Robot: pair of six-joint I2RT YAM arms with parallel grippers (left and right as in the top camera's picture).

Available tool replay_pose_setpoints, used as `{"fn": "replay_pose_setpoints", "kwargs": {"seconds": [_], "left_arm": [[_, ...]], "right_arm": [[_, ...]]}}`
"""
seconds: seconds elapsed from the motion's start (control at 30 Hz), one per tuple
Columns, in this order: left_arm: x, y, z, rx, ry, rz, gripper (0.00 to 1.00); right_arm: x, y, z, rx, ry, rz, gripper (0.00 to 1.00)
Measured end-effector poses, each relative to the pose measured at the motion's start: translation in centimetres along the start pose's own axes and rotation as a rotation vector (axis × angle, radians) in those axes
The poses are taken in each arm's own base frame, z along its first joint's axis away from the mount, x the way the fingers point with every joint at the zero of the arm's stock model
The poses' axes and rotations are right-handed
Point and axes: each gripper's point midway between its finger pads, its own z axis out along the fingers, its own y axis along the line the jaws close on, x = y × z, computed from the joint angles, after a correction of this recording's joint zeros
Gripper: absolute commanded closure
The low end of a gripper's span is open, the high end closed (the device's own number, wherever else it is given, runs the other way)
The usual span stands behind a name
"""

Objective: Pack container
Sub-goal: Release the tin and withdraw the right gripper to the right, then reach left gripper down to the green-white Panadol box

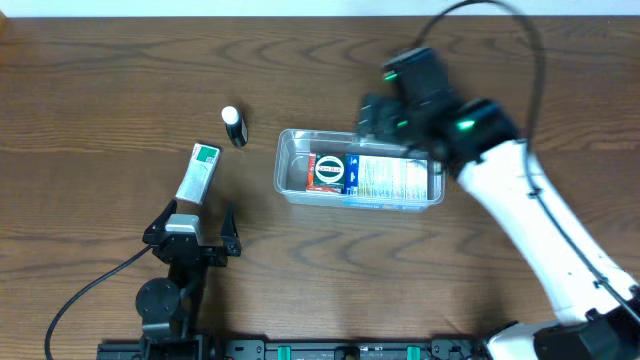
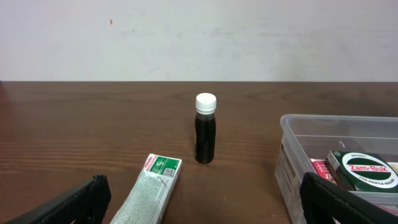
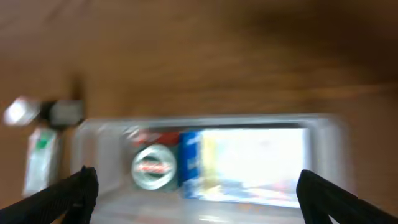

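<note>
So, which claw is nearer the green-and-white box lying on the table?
Left. The left claw sits right by the box; the right claw hangs over the container, farther off.

The right wrist view was smeared, so you could read nothing inside the tub (image 3: pixel 199 122); the left wrist view's edge cut off its right side.

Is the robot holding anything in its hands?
No, nothing. The left hand and the right hand are both open and empty.
</note>
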Motion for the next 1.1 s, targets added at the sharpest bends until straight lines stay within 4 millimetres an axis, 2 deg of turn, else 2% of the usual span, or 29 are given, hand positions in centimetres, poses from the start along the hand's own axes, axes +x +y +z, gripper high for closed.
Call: {"fn": "replay_pose_setpoints", "kwargs": {"seconds": [0.1,0.27,0.4,0.53,0.7,0.9,0.97,1.1], "left_arm": [[0.0,0.0,0.0,0.000,0.000,0.000,0.02],[0.0,0.0,0.0,0.000,0.000,0.000,0.02],[0.0,0.0,0.0,0.000,-0.002,0.000,0.02],[-0.3,-0.1,0.1,0.004,-0.020,0.000,0.02],[-1.1,-1.1,0.1,0.065,-0.058,-0.014,0.02],[0.0,-1.5,-0.2,0.084,0.084,-0.084,0.02],[-0.7,-1.3,-0.5,0.066,0.160,-0.104,0.02],[-4.2,0.0,-0.2,0.007,0.280,-0.131,0.02]], "right_arm": [[-2.4,-4.8,0.0,0.081,-0.021,0.088,0.01],[-5.8,-14.6,-0.9,0.215,-0.058,0.299,0.01],[-6.4,-21.1,-1.4,0.301,-0.054,0.438,0.01],[-5.6,-25.5,-1.1,0.363,-0.007,0.539,0.01],[-4.3,-28.6,0.0,0.391,0.066,0.625,0.01],[-4.2,-29.2,0.1,0.388,0.075,0.647,0.01],[-4.2,-29.2,0.1,0.385,0.076,0.648,0.01],[-4.2,-29.1,0.2,0.378,0.076,0.648,0.01]]}}
